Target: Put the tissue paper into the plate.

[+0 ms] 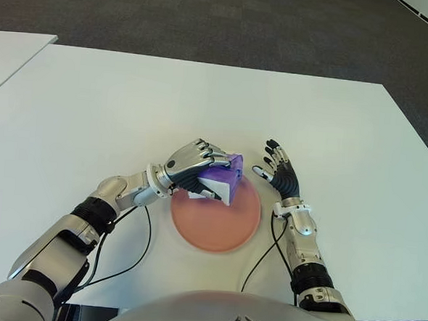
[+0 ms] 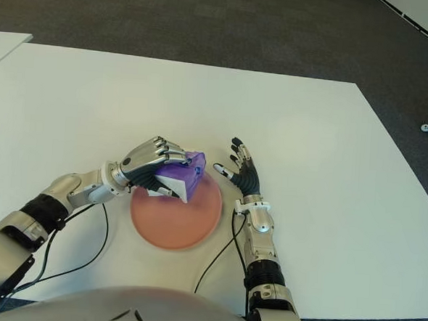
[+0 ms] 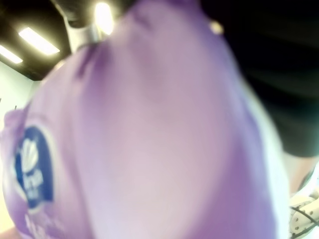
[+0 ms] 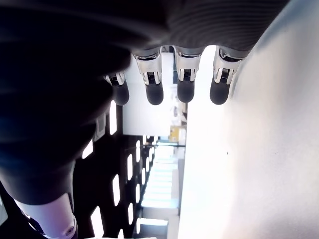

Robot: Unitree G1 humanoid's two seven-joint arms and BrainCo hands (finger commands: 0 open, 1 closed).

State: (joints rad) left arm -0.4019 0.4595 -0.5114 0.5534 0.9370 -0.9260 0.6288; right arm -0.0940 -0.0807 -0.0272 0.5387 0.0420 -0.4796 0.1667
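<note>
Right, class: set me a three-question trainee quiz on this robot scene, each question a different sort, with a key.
1. True or false: the left robot hand grips the purple tissue pack.
2. The pack is over which part of the pink plate? A) far rim B) near rim C) off the plate
3. Fill in: the right robot hand shows ____ fingers, beside the plate on the white table.

Key: 1 true; 2 A; 3 spread.

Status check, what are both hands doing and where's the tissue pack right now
Left hand shut on purple tissue pack, over the pink plate's far edge. Right hand open, idle, right of plate. White table, nothing blocking.
</note>
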